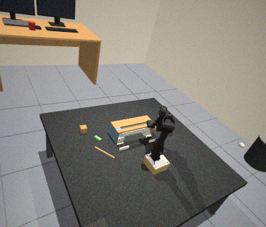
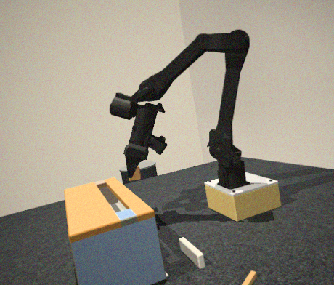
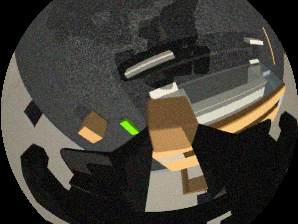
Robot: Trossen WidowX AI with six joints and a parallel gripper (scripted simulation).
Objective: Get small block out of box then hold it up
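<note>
There are no words, numbers or signs to read in any view. The box has plain orange and blue sides with no writing. The screens on the far desk are dark and show nothing.
</note>
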